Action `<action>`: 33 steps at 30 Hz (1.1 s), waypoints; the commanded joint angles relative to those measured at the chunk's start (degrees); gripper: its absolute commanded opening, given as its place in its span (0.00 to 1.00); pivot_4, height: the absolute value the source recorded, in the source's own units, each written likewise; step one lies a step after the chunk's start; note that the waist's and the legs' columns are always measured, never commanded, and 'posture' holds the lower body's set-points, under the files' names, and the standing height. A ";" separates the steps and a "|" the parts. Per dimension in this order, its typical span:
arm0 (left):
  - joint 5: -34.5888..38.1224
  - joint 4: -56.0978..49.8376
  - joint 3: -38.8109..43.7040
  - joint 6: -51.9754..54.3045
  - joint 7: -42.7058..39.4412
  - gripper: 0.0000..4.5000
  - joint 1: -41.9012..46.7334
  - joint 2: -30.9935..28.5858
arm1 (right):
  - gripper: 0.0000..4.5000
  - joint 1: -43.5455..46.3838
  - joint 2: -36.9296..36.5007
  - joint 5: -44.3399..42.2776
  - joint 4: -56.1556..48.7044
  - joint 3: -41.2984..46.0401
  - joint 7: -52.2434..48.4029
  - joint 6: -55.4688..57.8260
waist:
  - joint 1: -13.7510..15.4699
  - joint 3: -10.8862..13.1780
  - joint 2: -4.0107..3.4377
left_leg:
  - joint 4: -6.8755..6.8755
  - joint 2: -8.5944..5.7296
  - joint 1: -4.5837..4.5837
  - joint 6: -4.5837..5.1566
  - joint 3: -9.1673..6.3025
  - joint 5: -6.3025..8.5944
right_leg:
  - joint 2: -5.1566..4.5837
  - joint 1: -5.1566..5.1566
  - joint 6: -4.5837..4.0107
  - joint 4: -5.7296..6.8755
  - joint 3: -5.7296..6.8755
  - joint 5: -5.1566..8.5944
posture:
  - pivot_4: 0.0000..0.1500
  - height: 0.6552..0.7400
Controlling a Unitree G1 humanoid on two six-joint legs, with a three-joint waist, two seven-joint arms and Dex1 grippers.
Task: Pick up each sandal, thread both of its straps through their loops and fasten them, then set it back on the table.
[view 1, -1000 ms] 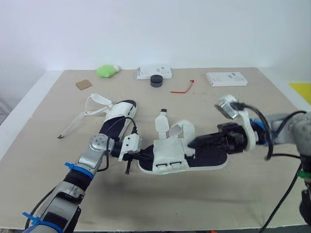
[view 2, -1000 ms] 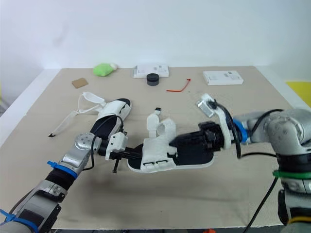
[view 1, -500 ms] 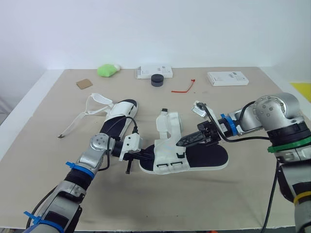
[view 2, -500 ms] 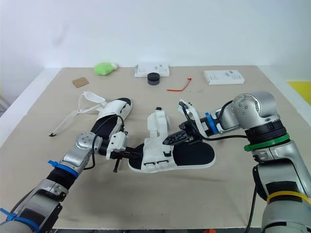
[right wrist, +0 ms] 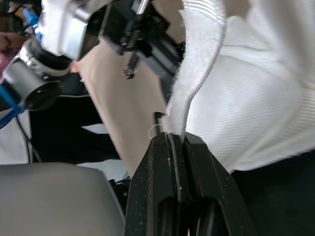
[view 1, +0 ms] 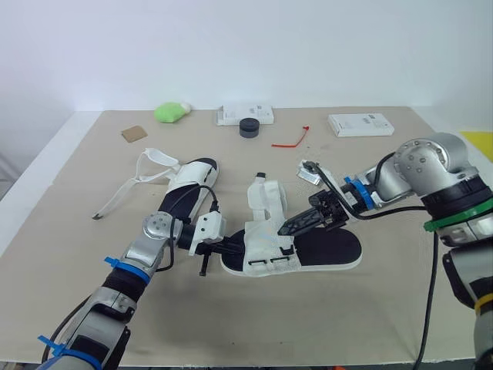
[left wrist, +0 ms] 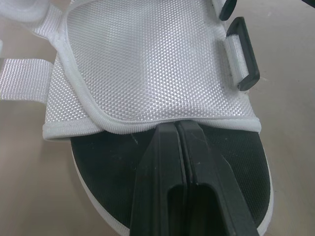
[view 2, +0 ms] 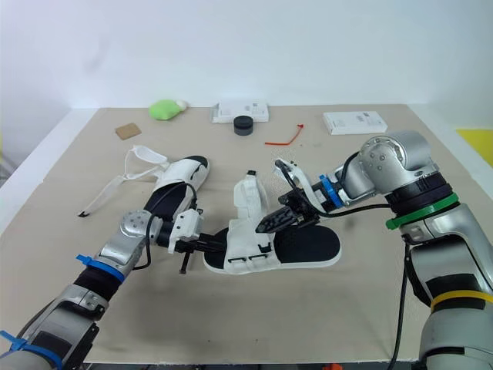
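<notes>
A beige cloth-covered table [view 1: 231,324] stands against a plain white wall. The sandal [view 1: 327,250] in hand lies on its sole around the middle of the table, somewhat toward the near edge. At its toe end the left gripper [view 1: 235,248] has its fingers clenched together over the black insole. The tips meet the hem of the white upper, but I cannot tell whether any cloth is caught between them. The right gripper [view 1: 286,228] comes in from the right edge and is clamped on the fuzzy edge of a strap [view 1: 266,196], which stands upright above the upper.

The main risk, as I judge it, is that thin pinch. The strap is held by its margin, so a sideways pull toward the black loop [left wrist: 244,54] could let it slip free or fold over and miss the slot. If the left gripper's hold is only pressure, the sandal may also slide or swivel on the cloth. The two grippers work close together over the upper and could knock each other.

The second sandal [view 1: 189,181] lies just beyond the left arm, its loose straps [view 1: 139,173] trailing toward the left edge, so that arm could snag them. Along the far edge sit a brown square [view 1: 132,133], a green lump [view 1: 171,112], a white box [view 1: 243,115], a black puck [view 1: 248,127], a red tie [view 1: 291,142] and another white box [view 1: 359,124]. All are well apart from the work.
</notes>
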State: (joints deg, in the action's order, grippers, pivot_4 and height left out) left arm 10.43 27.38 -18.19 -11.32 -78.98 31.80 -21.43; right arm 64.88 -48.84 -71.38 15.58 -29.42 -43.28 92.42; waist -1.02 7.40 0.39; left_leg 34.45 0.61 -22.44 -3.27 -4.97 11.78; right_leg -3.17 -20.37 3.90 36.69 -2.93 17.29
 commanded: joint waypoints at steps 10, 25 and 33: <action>-8.83 9.69 -6.84 3.45 1.55 0.00 -5.22 -0.29 | 0.03 -0.55 1.74 -4.82 0.89 0.40 7.52 0.08 | 0.03 -0.02 0.01 | 0.04 -0.07 -0.02 0.01 -0.01 -0.01 | -0.08 0.03 0.02 0.00 0.01 -0.01 | 1.00 1.00; -9.01 10.38 -6.82 3.23 1.99 0.00 -5.20 -0.04 | 0.03 0.99 1.18 -8.67 0.91 -0.66 7.72 0.08 | 0.03 -0.01 0.02 | 0.05 -0.10 -0.02 0.02 -0.04 -0.01 | -0.10 0.04 0.07 0.00 0.01 -0.01 | 1.00 1.00; -8.95 10.77 -6.72 3.20 2.19 0.00 -5.15 0.11 | 0.03 0.78 0.23 -10.95 0.64 -1.43 8.96 0.08 | 0.06 0.00 0.04 | 0.06 -0.14 -0.02 0.06 -0.05 -0.03 | -0.16 0.05 0.08 0.00 0.01 -0.01 | 1.00 1.00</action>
State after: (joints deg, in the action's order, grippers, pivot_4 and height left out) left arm 10.43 28.02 -18.18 -11.42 -78.34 31.81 -20.81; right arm 64.45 -47.88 -80.77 17.09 -31.08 -34.50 92.19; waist -0.96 7.39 0.43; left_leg 34.50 0.46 -22.46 -3.20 -5.02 11.74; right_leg -3.33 -20.31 3.99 36.69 -2.92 17.28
